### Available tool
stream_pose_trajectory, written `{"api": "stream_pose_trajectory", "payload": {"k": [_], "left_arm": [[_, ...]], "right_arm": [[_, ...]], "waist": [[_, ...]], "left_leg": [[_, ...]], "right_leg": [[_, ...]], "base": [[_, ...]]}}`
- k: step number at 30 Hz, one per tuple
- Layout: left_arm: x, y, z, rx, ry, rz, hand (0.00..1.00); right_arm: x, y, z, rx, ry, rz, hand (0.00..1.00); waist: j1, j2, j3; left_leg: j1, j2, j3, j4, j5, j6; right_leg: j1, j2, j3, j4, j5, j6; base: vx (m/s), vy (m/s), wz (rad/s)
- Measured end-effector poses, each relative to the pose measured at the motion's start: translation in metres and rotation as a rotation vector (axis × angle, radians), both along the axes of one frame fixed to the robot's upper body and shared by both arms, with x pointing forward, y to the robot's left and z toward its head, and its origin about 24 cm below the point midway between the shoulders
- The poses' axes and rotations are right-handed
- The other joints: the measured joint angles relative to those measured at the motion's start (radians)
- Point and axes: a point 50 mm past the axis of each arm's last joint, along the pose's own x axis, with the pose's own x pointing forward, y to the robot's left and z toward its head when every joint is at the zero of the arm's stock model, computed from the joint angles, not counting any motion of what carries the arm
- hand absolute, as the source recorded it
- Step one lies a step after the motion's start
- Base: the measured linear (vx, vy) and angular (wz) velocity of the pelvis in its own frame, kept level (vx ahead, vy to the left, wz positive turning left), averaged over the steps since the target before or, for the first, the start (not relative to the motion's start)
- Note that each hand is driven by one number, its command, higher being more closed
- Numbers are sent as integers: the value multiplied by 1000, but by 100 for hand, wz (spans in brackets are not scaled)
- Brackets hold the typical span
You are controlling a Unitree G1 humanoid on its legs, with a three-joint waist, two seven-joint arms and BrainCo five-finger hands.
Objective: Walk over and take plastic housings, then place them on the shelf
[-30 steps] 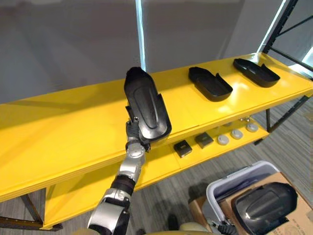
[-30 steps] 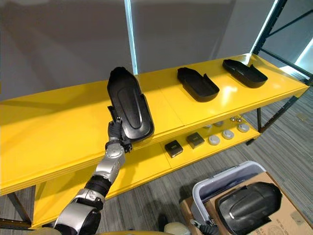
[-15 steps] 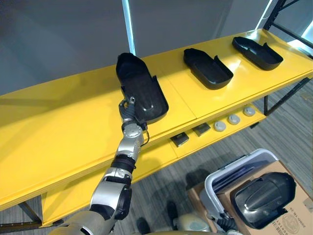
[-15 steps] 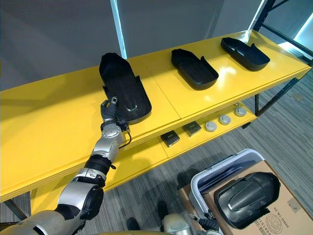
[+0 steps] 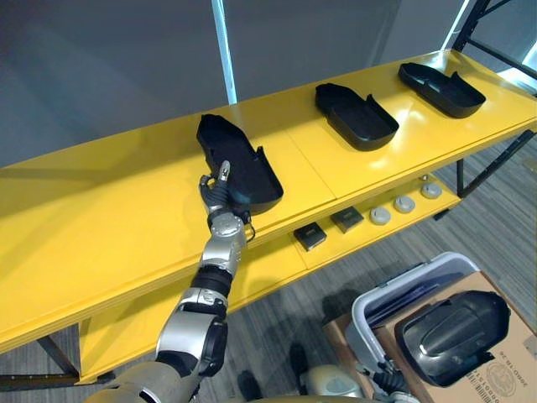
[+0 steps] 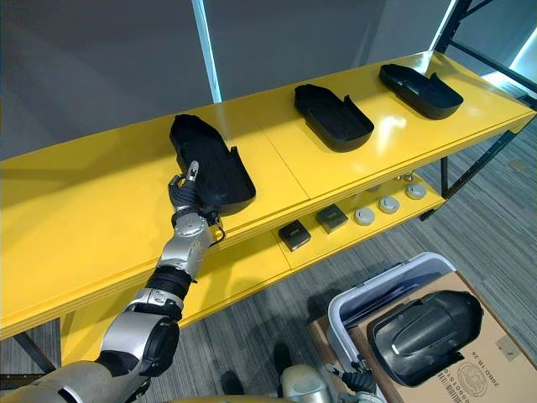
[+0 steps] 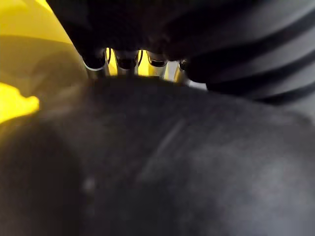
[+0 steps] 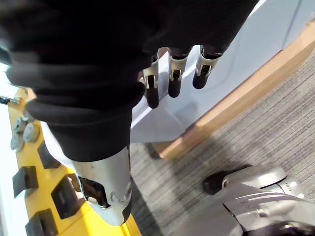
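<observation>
The housing point(image 5: 239, 159) lies on the shelf point(image 5: 101, 210), touching the left robot hand point(image 5: 220, 197), which is open. The right robot hand point(image 8: 171, 69) hangs slack.

— On the top shelf point(image 5: 101, 227)?
— 3 in a row: left housing point(image 5: 237, 164), middle housing point(image 5: 356, 117), right housing point(image 5: 441, 89).
— Below?
— Small parts point(image 5: 346, 219) on the lower shelf point(image 5: 268, 277); 4th housing point(image 5: 457, 334) atop the box point(image 5: 513, 369), front right.
</observation>
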Motion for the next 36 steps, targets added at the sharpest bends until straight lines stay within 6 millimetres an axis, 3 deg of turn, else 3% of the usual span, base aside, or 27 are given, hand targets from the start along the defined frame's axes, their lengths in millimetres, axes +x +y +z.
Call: {"api": "stream_pose_trajectory", "payload": {"k": [11, 16, 17, 20, 23, 26, 31, 33, 36], "left_arm": [[-5, 5, 32, 109, -152, 30, 0], [-19, -7, 56, 166, -294, -6, 0], [-25, -11, 63, 186, -340, -22, 100], [-43, -28, 75, 288, -450, -98, 100], [-64, -48, 72, 399, -508, -213, 100], [-78, -53, 58, 484, -493, -281, 100], [-100, -58, 18, 579, -363, -416, 100], [-104, -63, 12, 606, -348, -473, 100], [-105, -69, 0, 620, -307, -543, 100]], "right_arm": [[0, -3, 0, -8, 1, 5, 0], [-4, -5, 0, -16, 11, 16, 0], [-4, -5, 0, -18, 9, 15, 0], [-7, -6, -1, -20, 14, 12, 0], [-14, -8, -2, -26, 26, 7, 0], [-17, -9, -3, -25, 34, 6, 0], [-17, -9, -3, -27, 36, 8, 0], [-19, -10, -4, -28, 42, 8, 0], [-19, -10, -3, -31, 44, 23, 0]], "waist": [[1, 7, 3], [5, 12, 4], [6, 15, 4], [11, 19, 2], [31, 26, 1], [32, 28, 0], [41, 31, -2], [57, 31, -2], [57, 33, -7]], "left_leg": [[8, -1, -13, 1, 1, 1], [3, 0, -21, -1, -4, -4], [3, 0, -21, -1, -4, -4], [2, -1, -23, -1, -2, -1], [1, -1, -27, -1, -2, 1], [1, -1, -31, 0, -1, 3], [-1, -1, -38, 0, 0, 3], [-4, -1, -39, -1, -1, 2], [-12, -2, -45, -1, -2, 0]], "right_leg": [[13, 0, -7, -3, 0, -1], [11, 0, -10, -7, -8, 7], [11, 0, -10, -7, -8, 7], [12, -1, -11, -7, -8, 8], [12, -1, -13, -7, -9, 9], [14, -1, -19, -7, -9, 8], [14, -2, -27, -8, -10, 11], [14, -2, -30, -10, -12, 13], [12, -5, -39, -16, -12, 14]], "base": [[-13, -2, 3], [-29, -10, 3], [0, 0, 0], [0, 0, 0], [2, 0, 2], [2, 0, 4], [-14, -3, 3], [-34, -6, 6], [-36, -5, 7]]}}
